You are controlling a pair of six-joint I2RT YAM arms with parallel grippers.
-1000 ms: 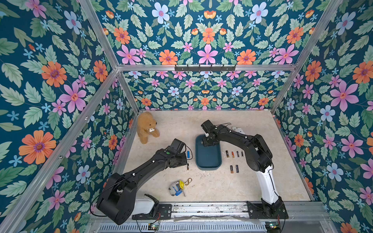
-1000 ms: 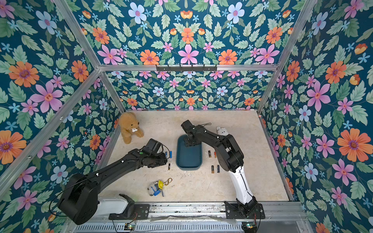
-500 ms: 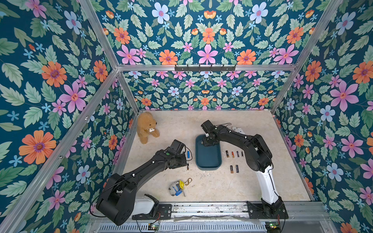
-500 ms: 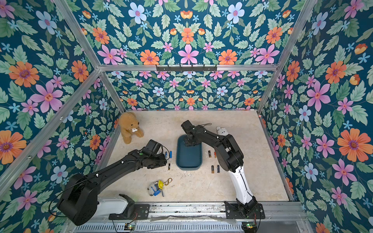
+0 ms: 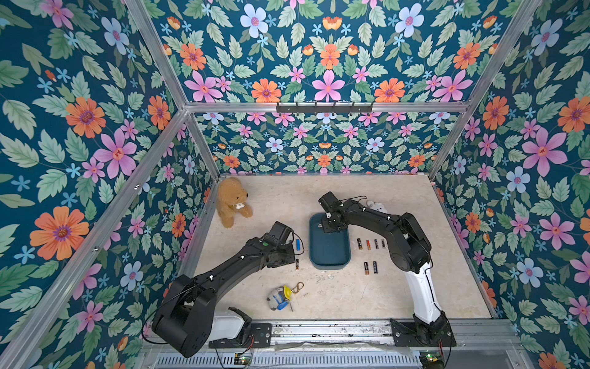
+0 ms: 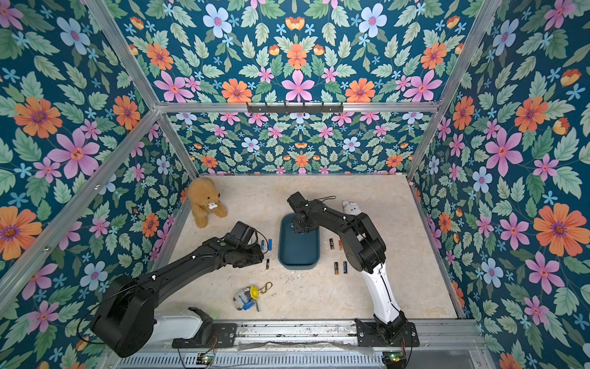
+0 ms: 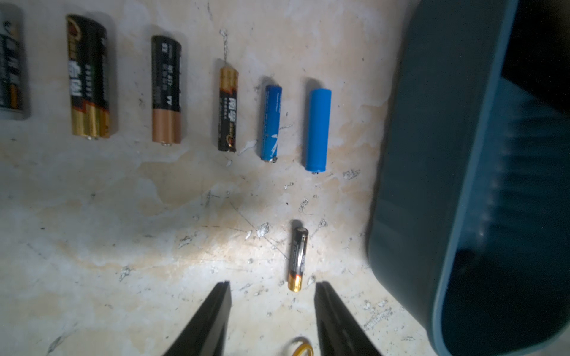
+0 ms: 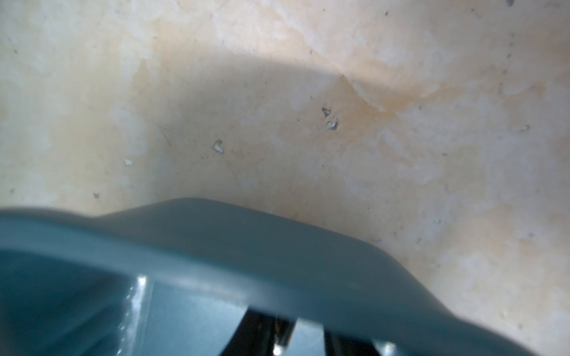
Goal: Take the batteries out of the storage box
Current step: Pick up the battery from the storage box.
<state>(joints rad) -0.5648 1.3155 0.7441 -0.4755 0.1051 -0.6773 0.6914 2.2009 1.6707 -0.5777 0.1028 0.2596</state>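
Spotted no real shift of either arm since the earlier top views. Found the storage box (image 5: 329,255) near the middle of the desk (image 5: 287,198), the right gripper (image 5: 328,225) dipped into its end nearest the far edge. Could not judge that gripper clenched or released: saw only two black fingers (image 8: 256,328) in the right wrist view, cut off behind the blurred box wall. Saw the left gripper (image 7: 273,285) spread and empty, left of the box, a small black-and-gold battery (image 7: 297,257) lying loose at its fingertips. Counted six more batteries (image 7: 166,89) beyond it in the left wrist view, the end one cropped; found most hidden under the left arm (image 5: 223,274) in both top views, bar the blue batteries (image 5: 298,244). Counted six right-side batteries (image 5: 366,268) in a top view, yet just four right-side batteries (image 6: 336,267) in a top view, the rest behind the right arm (image 6: 354,236).
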